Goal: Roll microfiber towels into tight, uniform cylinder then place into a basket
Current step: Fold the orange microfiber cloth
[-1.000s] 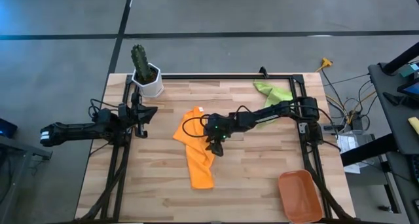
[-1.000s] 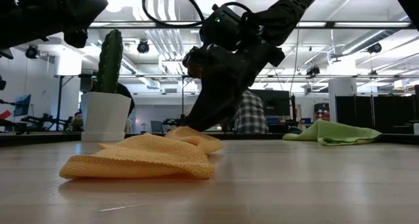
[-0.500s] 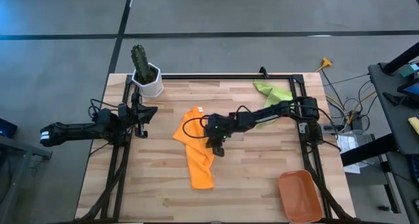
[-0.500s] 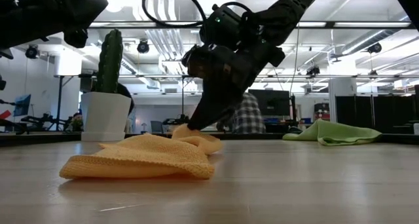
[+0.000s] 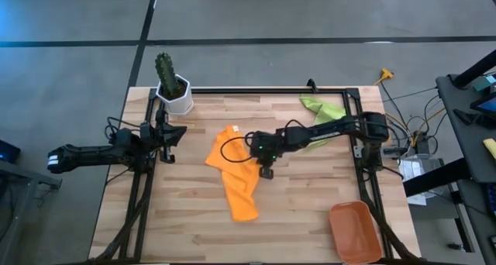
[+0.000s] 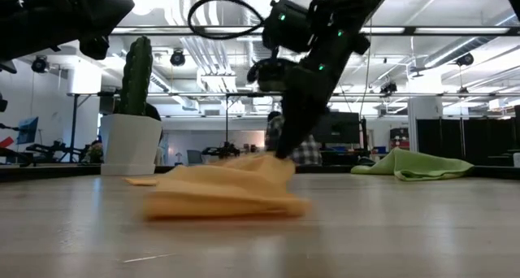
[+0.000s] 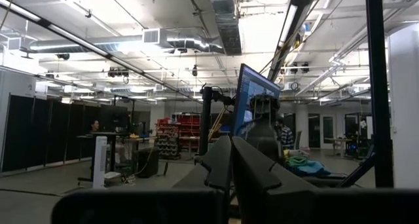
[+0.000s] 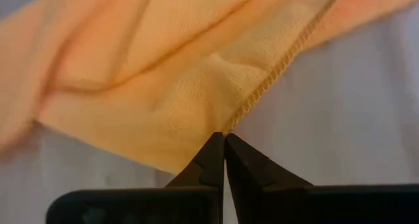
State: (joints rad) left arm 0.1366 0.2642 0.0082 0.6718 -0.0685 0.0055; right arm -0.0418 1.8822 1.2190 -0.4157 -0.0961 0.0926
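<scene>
Lighting even and bright from overhead ceiling strips. In my low view the orange towel (image 6: pixel 223 194) smears with motion blur; background lamps glare. My right wrist view is washed pale, its far corners soft. Shadows faint.

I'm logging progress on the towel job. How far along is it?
Nothing is finished: the basket holds no towel. In hand: the right gripper is shut on the edge of the orange towel, which lies crumpled and unrolled. The left gripper waits shut at the table's left edge. Left: rolling both towels, the green towel included, and basketing them.
</scene>
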